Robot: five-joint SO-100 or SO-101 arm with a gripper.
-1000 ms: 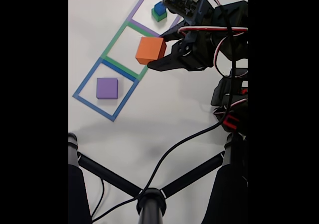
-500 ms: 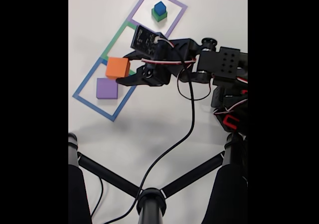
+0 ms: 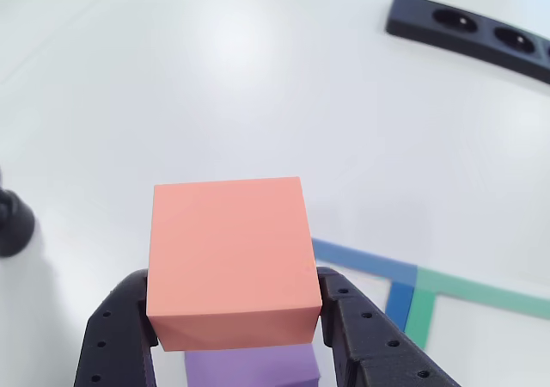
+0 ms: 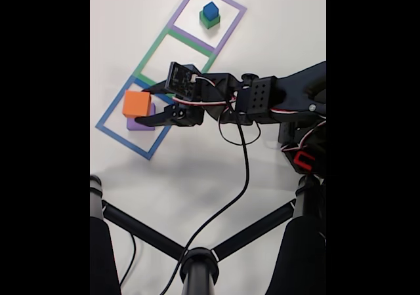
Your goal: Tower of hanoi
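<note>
Two black fingers of the pincer (image 3: pixel 236 318) clamp the salmon-orange block (image 3: pixel 230 262), held just above the purple block (image 3: pixel 251 371), which lies inside the blue tape outline (image 4: pixel 111 116) on the white table (image 4: pixel 197 170). Farther off, the green tape outline (image 4: pixel 154 46) frames bare table. Farthest, inside the purple tape outline (image 4: pixel 233 10), the blue cube (image 4: pixel 210 10) sits atop the green block (image 4: pixel 209 22).

arm: stretched left in the fixed view | claw (image 4: pixel 146 104): jaws clamped on salmon-orange block (image 4: pixel 136 103); held level
</note>
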